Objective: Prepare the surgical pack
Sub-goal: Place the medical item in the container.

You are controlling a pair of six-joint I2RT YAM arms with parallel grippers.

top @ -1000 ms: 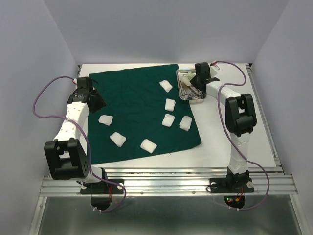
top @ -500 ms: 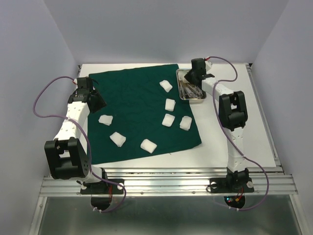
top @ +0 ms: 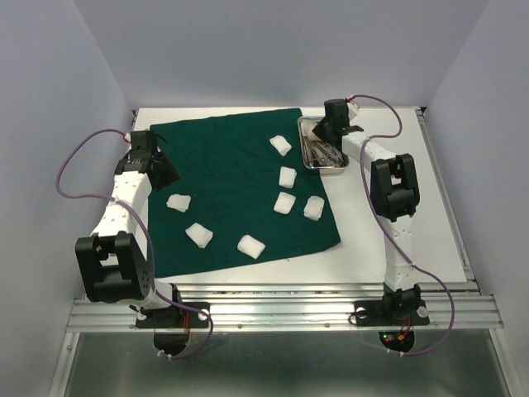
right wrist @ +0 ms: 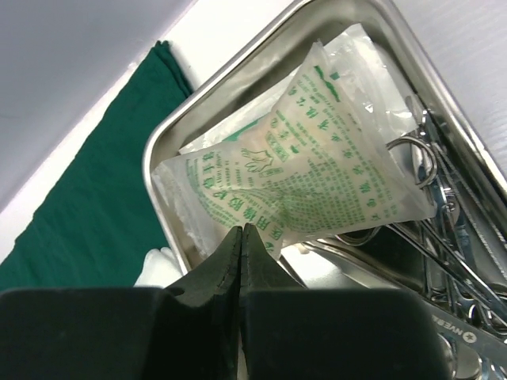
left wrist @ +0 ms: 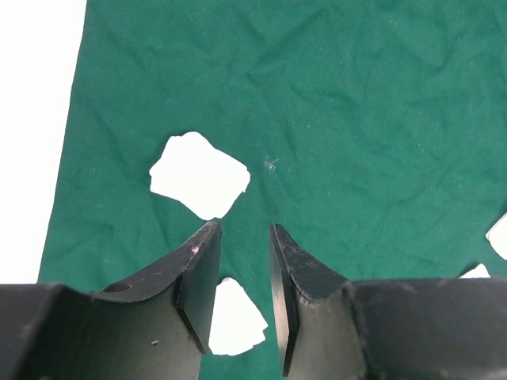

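The sealed packet [right wrist: 309,166] just beyond the right gripper [right wrist: 242,237] carries green print, too small to read. White letters "NVERB", cut off, mark a dark strip [right wrist: 467,339] to the gripper's right.

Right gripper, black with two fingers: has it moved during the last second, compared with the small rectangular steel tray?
Yes. The right gripper shifted a little left and toward the far end of the small rectangular steel tray.
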